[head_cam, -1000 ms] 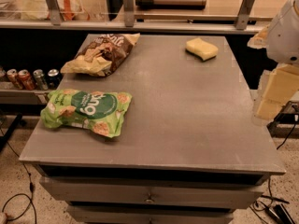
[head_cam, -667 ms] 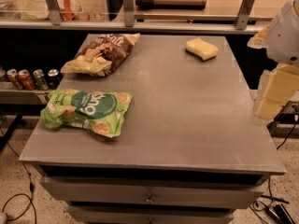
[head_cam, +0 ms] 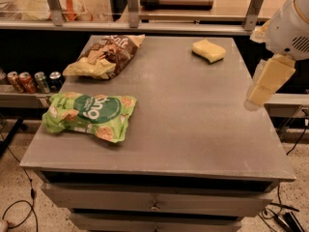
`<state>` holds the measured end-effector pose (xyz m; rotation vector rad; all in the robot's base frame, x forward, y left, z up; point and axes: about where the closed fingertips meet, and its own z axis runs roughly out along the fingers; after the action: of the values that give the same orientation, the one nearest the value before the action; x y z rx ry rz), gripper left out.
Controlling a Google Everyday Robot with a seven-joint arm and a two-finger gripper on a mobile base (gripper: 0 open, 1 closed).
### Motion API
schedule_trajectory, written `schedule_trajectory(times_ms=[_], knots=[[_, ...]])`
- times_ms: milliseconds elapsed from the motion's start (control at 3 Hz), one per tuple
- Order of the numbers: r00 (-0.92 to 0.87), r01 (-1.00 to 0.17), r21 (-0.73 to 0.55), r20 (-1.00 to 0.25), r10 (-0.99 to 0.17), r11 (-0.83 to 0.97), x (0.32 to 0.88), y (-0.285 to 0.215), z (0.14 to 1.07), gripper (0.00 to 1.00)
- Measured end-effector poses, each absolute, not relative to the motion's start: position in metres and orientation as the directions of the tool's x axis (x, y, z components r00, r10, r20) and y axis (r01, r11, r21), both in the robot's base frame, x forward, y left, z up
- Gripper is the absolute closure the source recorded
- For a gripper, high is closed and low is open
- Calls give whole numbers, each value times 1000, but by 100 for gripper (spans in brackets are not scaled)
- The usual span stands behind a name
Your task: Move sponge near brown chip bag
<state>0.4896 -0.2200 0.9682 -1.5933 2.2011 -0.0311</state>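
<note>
The pale yellow sponge (head_cam: 208,50) lies on the grey table (head_cam: 193,124) at the far right. The brown chip bag (head_cam: 106,56) lies flat at the far left of the table, its pale yellow end toward the front left. My gripper (head_cam: 256,98) hangs over the table's right edge, in front of and to the right of the sponge, well apart from it and holding nothing that shows. The sponge and the brown bag are about a third of the table's width apart.
A green chip bag (head_cam: 89,116) lies at the front left of the table. Soda cans (head_cam: 29,81) stand on a low shelf to the left. A railed counter (head_cam: 193,23) runs behind the table. Cables lie on the floor.
My gripper has moved a little to the left, toward the table. The sponge and both bags have not moved.
</note>
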Motion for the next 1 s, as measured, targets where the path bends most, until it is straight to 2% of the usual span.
schedule_trajectory(times_ms=[667, 1000], knots=[[-341, -811, -234, -555, -759, 536, 595, -221, 939, 0], [-357, -788, -235, -578, -734, 569, 605, -220, 940, 0]])
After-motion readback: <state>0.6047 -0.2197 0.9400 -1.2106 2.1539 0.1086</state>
